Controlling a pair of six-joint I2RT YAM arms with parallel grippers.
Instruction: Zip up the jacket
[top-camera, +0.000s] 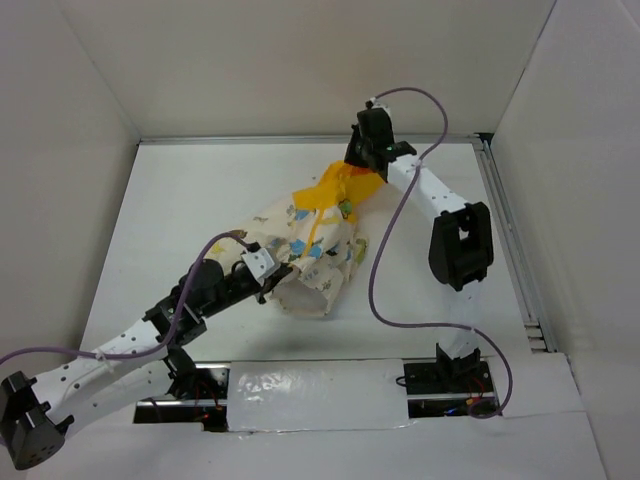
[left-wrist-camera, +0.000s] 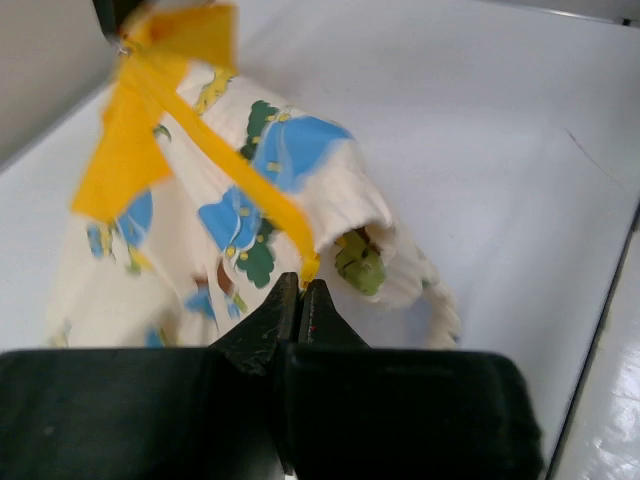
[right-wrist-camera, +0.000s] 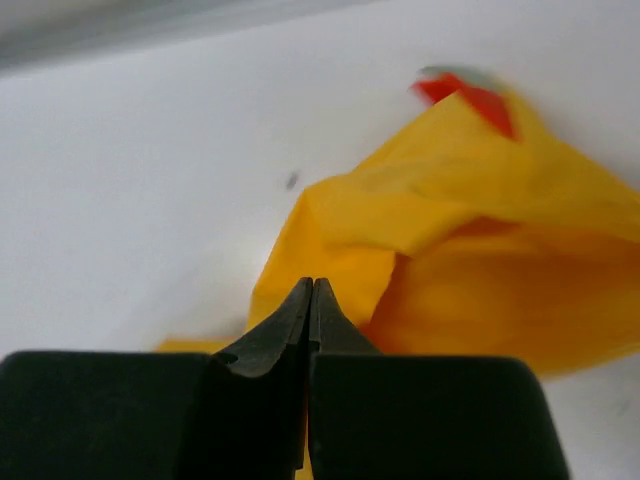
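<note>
The jacket (top-camera: 312, 250) is bunched up and held partly lifted over the middle of the white table, cream with blue and green prints, its orange-yellow hood (top-camera: 340, 188) toward the back. My left gripper (top-camera: 270, 272) is shut at the jacket's near hem. In the left wrist view the gripper (left-wrist-camera: 302, 284) pinches the lower end of the yellow zipper band (left-wrist-camera: 230, 170), with the printed fabric (left-wrist-camera: 280, 150) running away from it. My right gripper (top-camera: 366, 160) is shut on the hood's far edge. In the right wrist view the gripper (right-wrist-camera: 311, 286) is closed on orange fabric (right-wrist-camera: 470, 230).
White enclosure walls stand at the left, back and right. A metal rail (top-camera: 508, 240) runs along the table's right side. A purple cable (top-camera: 385, 270) loops over the table right of the jacket. A shiny taped strip (top-camera: 300, 392) lies between the arm bases.
</note>
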